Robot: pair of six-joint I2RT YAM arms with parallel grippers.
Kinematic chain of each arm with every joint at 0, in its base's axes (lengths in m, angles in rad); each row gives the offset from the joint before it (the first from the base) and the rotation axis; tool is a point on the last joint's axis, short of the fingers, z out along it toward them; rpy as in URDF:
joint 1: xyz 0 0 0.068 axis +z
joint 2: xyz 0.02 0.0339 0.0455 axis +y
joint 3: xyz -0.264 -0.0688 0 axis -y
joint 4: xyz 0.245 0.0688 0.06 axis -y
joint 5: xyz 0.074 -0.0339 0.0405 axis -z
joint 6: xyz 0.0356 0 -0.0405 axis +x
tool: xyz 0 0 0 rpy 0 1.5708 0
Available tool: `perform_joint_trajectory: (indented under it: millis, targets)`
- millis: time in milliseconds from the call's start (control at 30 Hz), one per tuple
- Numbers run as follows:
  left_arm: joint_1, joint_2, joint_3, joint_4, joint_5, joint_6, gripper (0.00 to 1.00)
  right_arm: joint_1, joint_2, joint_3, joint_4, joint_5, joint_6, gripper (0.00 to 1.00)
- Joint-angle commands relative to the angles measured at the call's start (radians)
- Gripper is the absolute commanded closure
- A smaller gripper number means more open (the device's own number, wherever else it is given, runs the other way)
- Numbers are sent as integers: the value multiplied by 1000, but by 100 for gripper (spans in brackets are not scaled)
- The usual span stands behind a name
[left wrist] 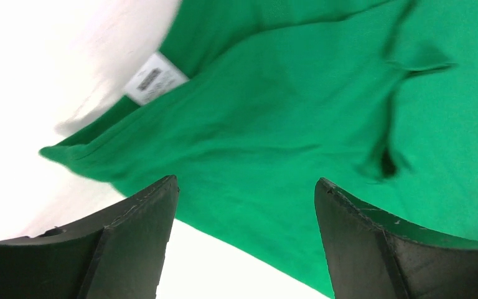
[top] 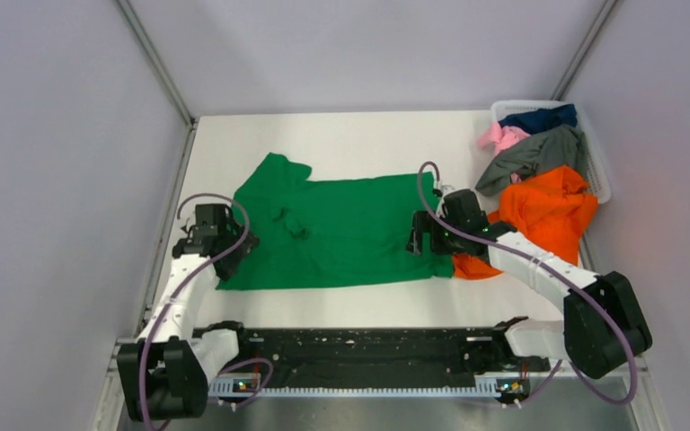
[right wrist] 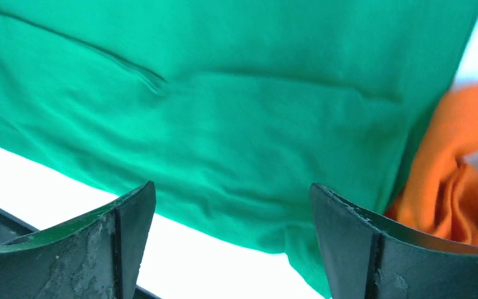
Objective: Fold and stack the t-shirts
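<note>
A bright green t-shirt point(top: 341, 229) lies spread flat on the white table, collar end to the left, its white label point(left wrist: 154, 78) showing. My left gripper point(top: 218, 235) hovers open over the shirt's left edge point(left wrist: 249, 180), nothing between its fingers. Over the shirt's right hem hangs my right gripper point(top: 431, 238), open and empty above the cloth point(right wrist: 233, 187). An orange t-shirt point(top: 548, 211) lies crumpled just right of the green one, its edge visible point(right wrist: 454, 180) in the right wrist view. Grey point(top: 535, 157), navy blue point(top: 539, 117) and pink point(top: 500, 136) t-shirts are heaped in the basket.
A white plastic basket point(top: 598, 166) stands at the table's back right corner, shirts spilling over its rim. Grey walls close in the table on the left, back and right. The black rail point(top: 359, 350) with both arm bases runs along the near edge.
</note>
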Motion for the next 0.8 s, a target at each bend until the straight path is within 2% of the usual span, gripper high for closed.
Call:
perform_joint_trajectory:
  millis: [0,100,167,267,367,467,633,767]
  targets:
    - [-20,-3,110,44,80,44,14,34,5,117,169,-75,-35,2]
    - [-23,46,100,159,207,36,14,177,89,205,272,-30,-122,1]
    - [-24,97,98,212,258,17,14,271,190,310,303,-50,-249,1]
    - [-24,167,90,248,272,16,14,366,353,450,374,-79,-481,1]
    - [-25,199,64,280,261,18,14,413,504,582,404,-130,-619,1]
    - [-23,207,26,309,234,14,14,453,638,690,425,-160,-709,1]
    - [-22,234,8,255,128,-1,14,491,838,853,384,-150,-780,1]
    - [-22,244,-9,254,112,-10,14,493,952,958,363,-31,-776,2]
